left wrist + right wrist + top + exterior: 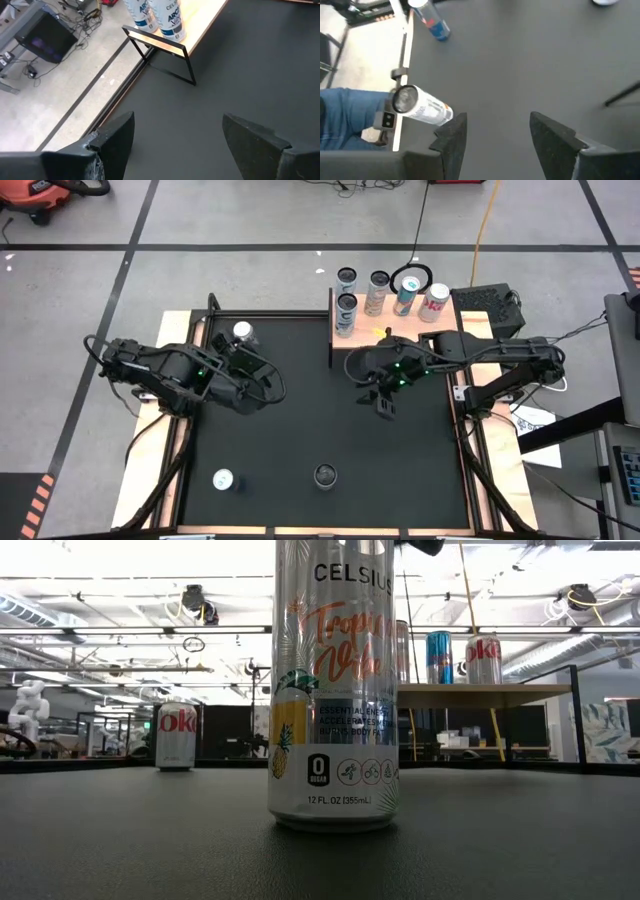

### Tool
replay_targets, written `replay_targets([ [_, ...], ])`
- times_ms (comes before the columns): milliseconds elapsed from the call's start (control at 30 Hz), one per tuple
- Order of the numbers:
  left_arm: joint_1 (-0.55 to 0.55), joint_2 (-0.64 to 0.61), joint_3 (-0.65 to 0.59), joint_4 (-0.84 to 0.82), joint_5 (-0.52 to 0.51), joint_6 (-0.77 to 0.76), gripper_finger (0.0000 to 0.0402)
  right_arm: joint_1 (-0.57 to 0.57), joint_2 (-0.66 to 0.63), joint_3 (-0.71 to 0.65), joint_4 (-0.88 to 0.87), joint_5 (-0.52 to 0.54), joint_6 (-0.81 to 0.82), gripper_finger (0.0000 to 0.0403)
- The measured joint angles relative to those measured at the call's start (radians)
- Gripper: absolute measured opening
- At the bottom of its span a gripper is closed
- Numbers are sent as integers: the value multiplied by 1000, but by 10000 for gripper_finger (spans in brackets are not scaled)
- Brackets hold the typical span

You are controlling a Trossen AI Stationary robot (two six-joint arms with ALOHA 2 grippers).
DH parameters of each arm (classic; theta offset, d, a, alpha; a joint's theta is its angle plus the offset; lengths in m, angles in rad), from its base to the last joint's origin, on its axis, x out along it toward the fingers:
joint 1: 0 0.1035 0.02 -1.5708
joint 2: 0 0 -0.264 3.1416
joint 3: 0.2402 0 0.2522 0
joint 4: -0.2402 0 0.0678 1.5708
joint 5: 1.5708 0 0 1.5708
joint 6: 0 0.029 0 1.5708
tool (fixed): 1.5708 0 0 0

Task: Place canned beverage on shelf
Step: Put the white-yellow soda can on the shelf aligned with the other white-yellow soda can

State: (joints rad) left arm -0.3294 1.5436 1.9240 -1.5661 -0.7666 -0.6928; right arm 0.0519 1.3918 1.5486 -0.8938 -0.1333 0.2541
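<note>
Three cans stand upright on the black mat (300, 430): a Celsius can (325, 475) (335, 690) (422, 110) near the front edge, a red-and-blue can (223, 479) (432, 22) at the near left, and a Coke can (244, 332) (177, 735) at the far left. The light-wood shelf (400, 328) (480, 695) (200, 25) stands raised at the far edge and bears several cans. My left gripper (266, 385) (177, 145) hangs open above the mat's left part, facing the shelf. My right gripper (384, 405) (497, 142) hangs open just in front of the shelf, with nothing between its fingers.
The shelf's black metal leg frame (165, 60) stands on the mat at its left corner. Two Celsius cans (160, 17) stand near that corner. A person in blue trousers (347, 117) is beyond the table's near edge. Bare mat lies between the arms.
</note>
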Motion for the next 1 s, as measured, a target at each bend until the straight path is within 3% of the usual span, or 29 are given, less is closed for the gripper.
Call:
replay_targets([
  [300,0,0,0,-4,3,50,297,77,0,0,96,-54,123,196],
  [1000,0,0,0,-5,4,99,297,290,198,0,241,-23,-20,196],
])
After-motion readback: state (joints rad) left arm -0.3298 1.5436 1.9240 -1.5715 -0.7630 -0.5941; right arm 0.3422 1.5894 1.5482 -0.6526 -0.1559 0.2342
